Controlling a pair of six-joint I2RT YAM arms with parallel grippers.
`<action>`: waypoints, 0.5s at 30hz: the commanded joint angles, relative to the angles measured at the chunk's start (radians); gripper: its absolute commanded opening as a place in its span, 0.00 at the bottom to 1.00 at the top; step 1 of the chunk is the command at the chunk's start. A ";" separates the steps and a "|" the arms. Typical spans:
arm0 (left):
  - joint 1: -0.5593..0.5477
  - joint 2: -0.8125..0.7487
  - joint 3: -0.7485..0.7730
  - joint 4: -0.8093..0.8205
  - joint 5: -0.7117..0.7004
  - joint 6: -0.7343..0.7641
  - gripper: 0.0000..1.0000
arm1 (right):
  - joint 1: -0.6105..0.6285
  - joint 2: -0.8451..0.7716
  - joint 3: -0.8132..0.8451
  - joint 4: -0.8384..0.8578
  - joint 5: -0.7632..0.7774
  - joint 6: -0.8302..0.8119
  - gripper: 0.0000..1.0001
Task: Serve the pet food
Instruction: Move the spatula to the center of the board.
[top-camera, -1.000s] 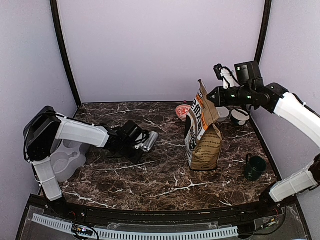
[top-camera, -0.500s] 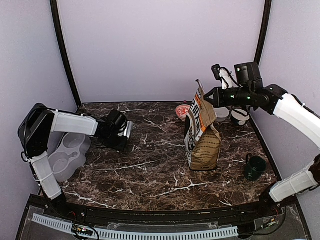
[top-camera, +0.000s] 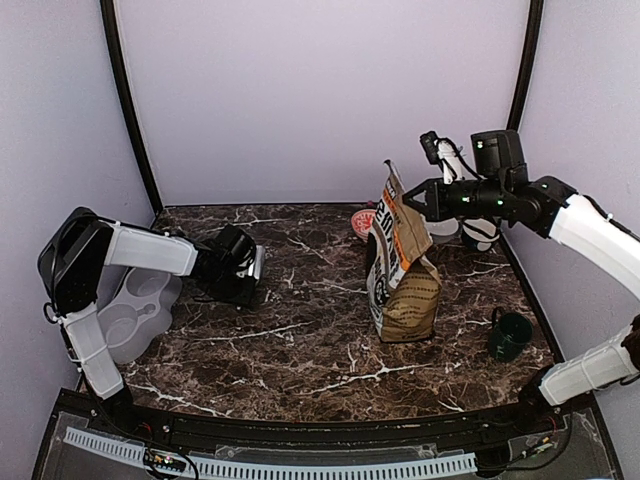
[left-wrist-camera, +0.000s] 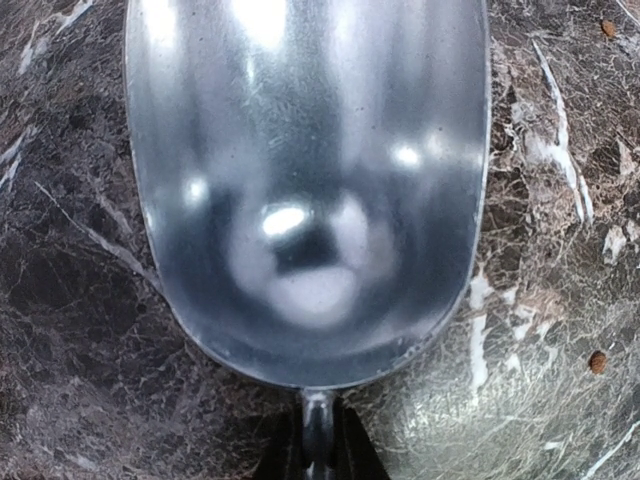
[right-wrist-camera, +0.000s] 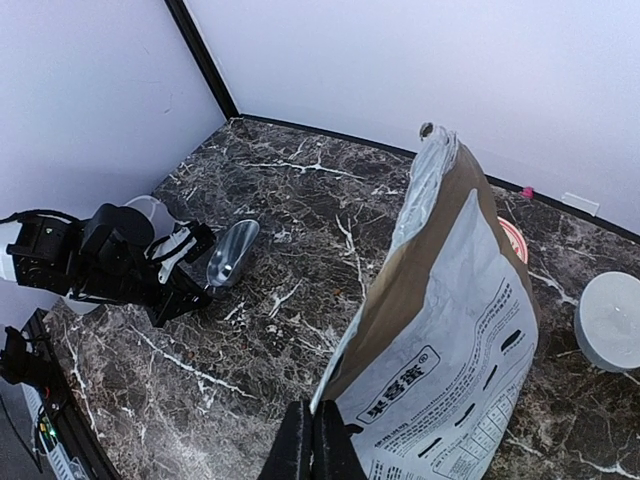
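- Nearest me on the bench (top-camera: 300, 370), a green mug (top-camera: 508, 336) stands at the right, well apart from everything else; at the left, a grey double bowl (top-camera: 135, 308) lies just beside the left arm, and no kibble shows in the part I can see
- A little farther in, the left gripper (top-camera: 236, 264) is clamped on the handle of a metal scoop (left-wrist-camera: 300, 180); the scoop is bare inside, low over the bench or resting on it, I cannot tell which, with its long axis running front to back and its mouth turned toward the back wall
- The pet food (left-wrist-camera: 598, 361) shows only as a couple of stray pellets on the bench beside the scoop; the bulk I judge to be hidden inside the bag
- The bag (top-camera: 403, 275) stands upright right of centre, well apart from the scoop, its opening at the top
- The right gripper (right-wrist-camera: 312, 428) is closed, pinching the bag's upper edge
- So the food lies to the right of the scoop and higher; the left arm has the tool, the right arm is at the bag, and the bowl is on the opposite side, left of the scoop's handle
- At the back, a red dish (top-camera: 364, 222) and a white bowl (top-camera: 480, 233) sit near the wall
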 joint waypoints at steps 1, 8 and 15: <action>-0.001 -0.001 -0.038 -0.005 0.014 -0.021 0.11 | 0.037 -0.019 0.014 0.072 -0.089 -0.021 0.00; 0.000 -0.031 -0.059 0.003 0.007 -0.033 0.29 | 0.055 -0.013 0.036 0.064 -0.071 -0.030 0.00; -0.001 -0.090 -0.077 0.023 0.024 -0.027 0.45 | 0.073 -0.014 0.066 0.079 -0.062 -0.039 0.00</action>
